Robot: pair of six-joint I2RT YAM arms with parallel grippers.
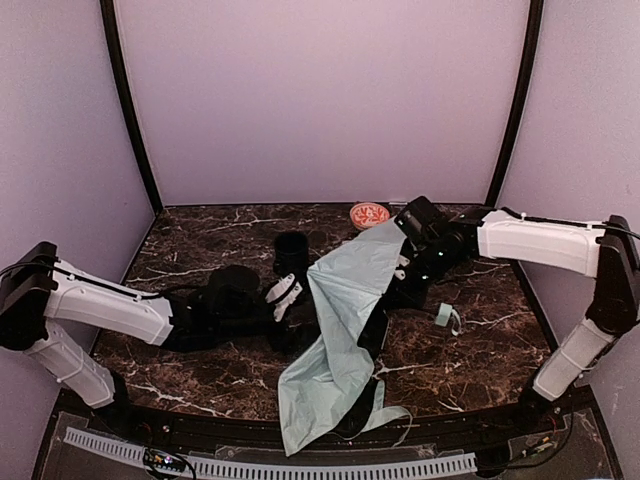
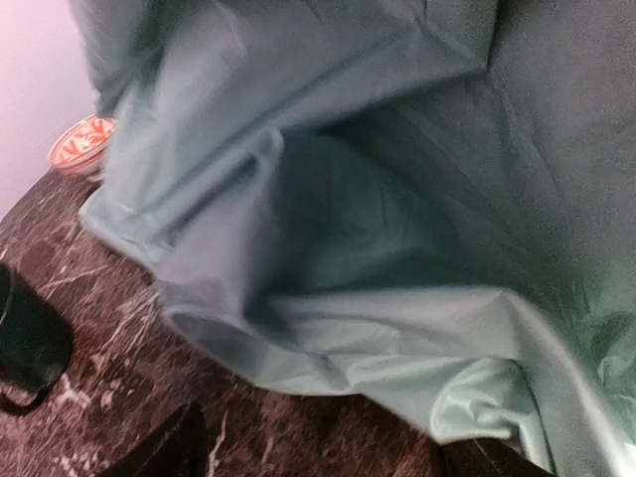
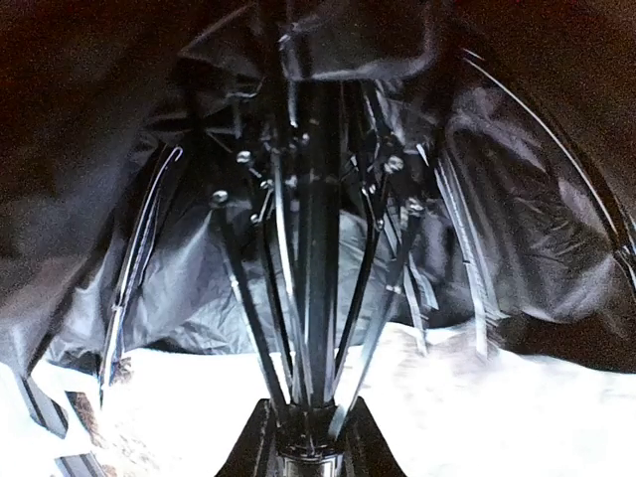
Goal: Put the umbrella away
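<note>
In the middle of the counter [image 1: 480, 350]: the umbrella [image 1: 345, 300], floppy and not folded up yet, pale green cloth in a long heap. Long way of the cloth, seen from above: from 1 o'clock on the far side down to 7 o'clock, low end reaching past the near edge. Small green handle [image 1: 445, 317] and strap held up off the counter, at about 4 o'clock from the middle of the cloth, so the thin black stick likely pointing that way; most of the stick hidden, so hard to say for sure

By the 1 o'clock end, the right pincer [image 3: 308, 449], pinching the black stick low down, thin ribs fanning away from it into the dark inside

At 9 o'clock from the cloth, just beside its edge, the left pincer [image 1: 287, 297], spread wide and holding nothing. Straight ahead of it, toward 3 o'clock: a big fold of green cloth, very close, maybe not touching. Nearer arm for the loose cloth: the left one

Best guess for next: push in toward 3 o'clock and pinch across the fold, not along the long way

Off to the side: dark mug [image 1: 291, 252] at 12 o'clock from the left pincer, little red bowl [image 1: 369, 214] far back
</note>
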